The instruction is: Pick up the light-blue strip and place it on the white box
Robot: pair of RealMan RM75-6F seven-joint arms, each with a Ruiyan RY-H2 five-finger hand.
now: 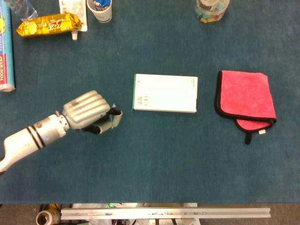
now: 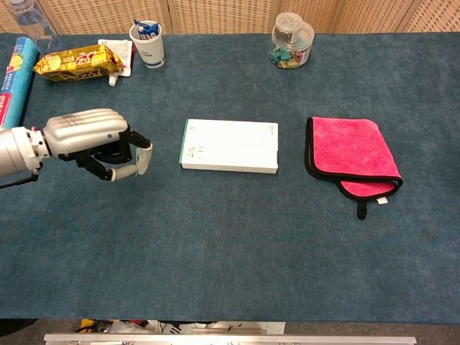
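My left hand (image 1: 89,111) hovers left of the white box (image 1: 165,93), a short gap away, with its fingers curled in. A small tip of the light-blue strip (image 1: 113,105) pokes out between the thumb and the fingers; the hand hides the rest. In the chest view the same left hand (image 2: 93,140) is level with the white box (image 2: 230,145), and only a thin edge of the strip is discernible there. The box lies flat mid-table with nothing on top. My right hand is in neither view.
A folded pink cloth (image 1: 244,97) lies right of the box. Along the far edge are a yellow snack pack (image 1: 48,24), a paper cup (image 1: 100,9), a food-wrap roll (image 1: 5,47) and a clear jar (image 1: 212,9).
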